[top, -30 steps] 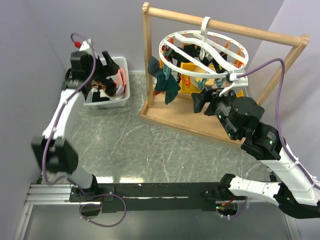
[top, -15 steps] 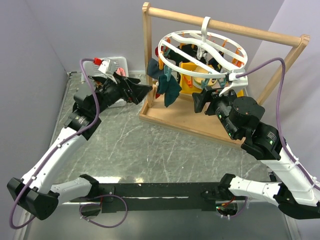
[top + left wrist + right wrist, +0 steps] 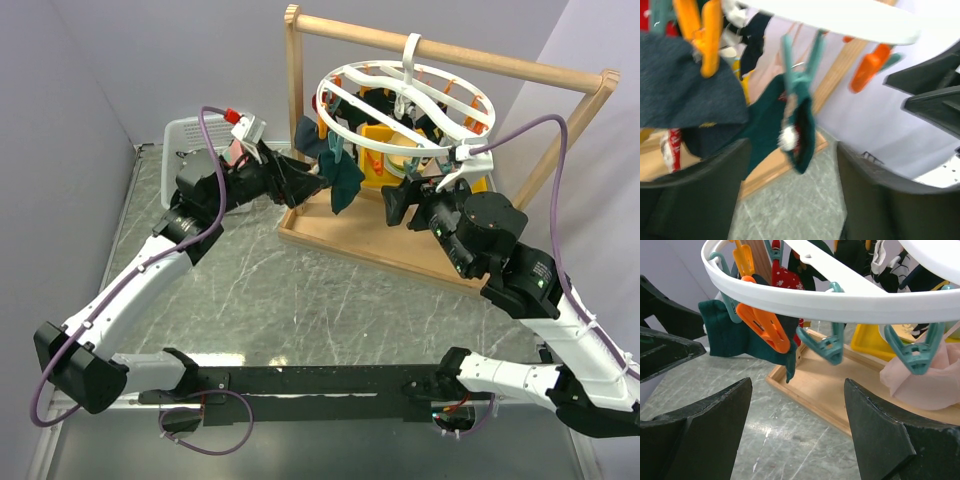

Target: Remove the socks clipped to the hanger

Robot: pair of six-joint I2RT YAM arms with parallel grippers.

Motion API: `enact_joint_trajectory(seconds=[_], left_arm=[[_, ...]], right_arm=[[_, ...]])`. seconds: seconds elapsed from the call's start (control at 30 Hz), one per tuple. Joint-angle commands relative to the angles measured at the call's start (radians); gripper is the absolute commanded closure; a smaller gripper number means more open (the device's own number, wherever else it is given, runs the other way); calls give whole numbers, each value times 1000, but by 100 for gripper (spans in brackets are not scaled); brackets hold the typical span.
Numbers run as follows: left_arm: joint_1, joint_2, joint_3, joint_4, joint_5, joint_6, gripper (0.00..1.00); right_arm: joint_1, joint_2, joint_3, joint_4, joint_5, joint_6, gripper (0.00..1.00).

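Observation:
The white round hanger (image 3: 405,100) hangs by its hook from the wooden rail, with socks clipped below it. A dark teal sock (image 3: 343,180) hangs at its left edge; it also shows in the left wrist view (image 3: 800,125) under a teal clip. My left gripper (image 3: 312,183) is open and empty, its fingertips just left of that sock. My right gripper (image 3: 393,207) is open and empty, below the ring's near right side. In the right wrist view the ring (image 3: 840,302) carries orange and teal clips, a teal sock (image 3: 740,337), a red sock (image 3: 785,277) and a pale pink sock (image 3: 925,377).
A tall wooden frame (image 3: 295,120) with a round rail and flat base (image 3: 370,240) holds the hanger. A white basket (image 3: 195,135) with socks stands at the back left, behind my left arm. Grey walls close the left and back sides.
My left arm has swung from over the basket to the right and now reaches the hanger's left edge, gripper empty. The right arm has not moved.

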Motion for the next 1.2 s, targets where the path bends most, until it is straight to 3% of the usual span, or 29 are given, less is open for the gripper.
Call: enact_joint_trajectory(seconds=[0.0, 0.13, 0.23, 0.27, 0.37, 0.5, 0.93, 1.17], left_arm=[[-20, 19, 58, 69, 63, 0, 34], [-33, 36, 62, 77, 58, 6, 40], [-46, 48, 78, 52, 38, 27, 61], [-50, 48, 88, 43, 30, 40, 74], [-70, 42, 93, 32, 0, 60, 93], [-125, 27, 104, 19, -46, 101, 99], [-334, 28, 165, -55, -240, 224, 99], [-438, 63, 185, -51, -308, 256, 99]], right_arm=[[-6, 5, 34, 12, -4, 6, 18], [-6, 11, 41, 6, -7, 11, 18], [-7, 22, 60, -2, -16, 20, 18], [-7, 27, 69, -6, -21, 28, 18], [-6, 53, 118, -26, -51, 48, 19], [-6, 77, 188, -43, -102, 84, 21], [-6, 238, 416, -146, -195, 121, 23], [-6, 323, 540, -259, -165, 112, 23]])
